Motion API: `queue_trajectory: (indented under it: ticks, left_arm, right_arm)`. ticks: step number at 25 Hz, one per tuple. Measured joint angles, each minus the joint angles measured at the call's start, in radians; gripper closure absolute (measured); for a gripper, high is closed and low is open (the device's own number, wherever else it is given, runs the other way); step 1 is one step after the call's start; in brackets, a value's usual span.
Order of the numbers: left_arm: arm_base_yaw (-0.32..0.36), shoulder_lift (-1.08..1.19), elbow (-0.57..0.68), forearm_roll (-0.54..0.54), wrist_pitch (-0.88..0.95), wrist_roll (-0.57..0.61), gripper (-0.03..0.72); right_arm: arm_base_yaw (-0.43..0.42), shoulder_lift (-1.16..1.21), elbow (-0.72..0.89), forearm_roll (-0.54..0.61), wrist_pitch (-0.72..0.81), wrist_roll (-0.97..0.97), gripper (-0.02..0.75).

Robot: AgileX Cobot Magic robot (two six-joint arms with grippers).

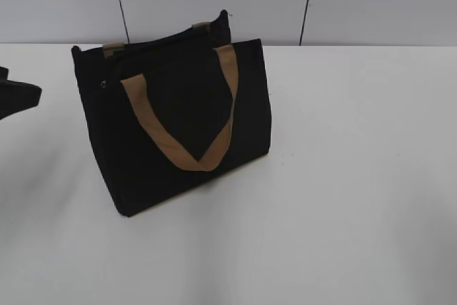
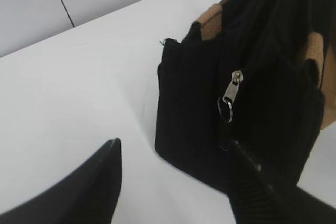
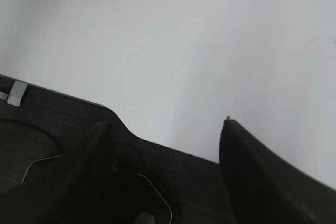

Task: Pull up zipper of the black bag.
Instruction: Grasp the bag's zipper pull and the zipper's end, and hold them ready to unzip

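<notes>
Black fabric bag (image 1: 171,126) stands upright on the white table (image 1: 357,198), tan handles (image 1: 207,141) hanging down its front face. Zipper (image 2: 247,51) runs along the top edge; its silvery pull (image 2: 231,92) with a small ring hangs at the end of the bag nearest the left gripper (image 2: 173,182).

Left gripper: fingers spread wide, nothing between them. In the left wrist view the pull lies ahead of and above the gap, toward the right-hand finger (image 2: 262,182), near but not touching. The zipper's long axis leads away from the gripper, up and to the right along the bag top.

Right gripper (image 3: 163,145): fingers apart, empty, over bare table and a dark mat at the table edge. No bag in its view, so it sits well off from the work. In the exterior view only a dark part of the left arm (image 1: 18,98) shows at the left edge.

Judgement: left arm is clearly nearer. Next move likely needs a short advance and a slight shift right to bracket the pull, then a draw along the top edge. Risk: the small pull slips, or the bag tips unbraced.
</notes>
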Motion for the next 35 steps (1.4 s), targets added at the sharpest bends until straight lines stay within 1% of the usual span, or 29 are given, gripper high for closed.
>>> queue_trajectory:
  ticks: [6,9,14,17,21,23,26,29,35]
  left_arm:
    - [0.000,0.182,0.000,-0.204,0.006,0.230,0.220]
    - [-0.006,0.264,0.000,-0.279,0.039,0.334,0.220]
    - [-0.019,0.364,0.000,-0.430,0.078,0.548,0.220]
    - [-0.025,0.416,0.000,-0.499,0.119,0.659,0.220]
    - [-0.026,0.499,0.000,-0.526,0.195,0.817,0.220]
    - [-0.026,0.538,0.000,-0.527,0.264,0.876,0.220]
    - [-0.026,0.593,-0.001,-0.533,0.313,0.962,0.220]
    - [-0.026,0.629,-0.013,-0.533,0.316,0.988,0.220]
    - [-0.026,0.658,-0.071,-0.533,0.309,0.994,0.220]
  right_arm:
    - [0.000,0.000,0.000,0.002,-0.002,-0.002,0.254]
    - [0.000,0.000,0.000,0.002,-0.002,-0.002,0.254]
    - [0.000,0.000,0.000,0.002,-0.002,-0.002,0.254]
    - [0.000,0.000,0.000,0.002,-0.002,-0.003,0.254]
    - [0.000,0.000,0.000,0.002,-0.003,-0.004,0.254]
    - [0.000,0.000,0.000,0.002,-0.003,-0.004,0.254]
    - [0.000,0.000,0.000,0.002,-0.003,-0.004,0.254]
    - [0.000,0.000,0.000,0.002,-0.003,-0.004,0.254]
    - [0.000,0.000,0.000,0.004,-0.003,-0.004,0.254]
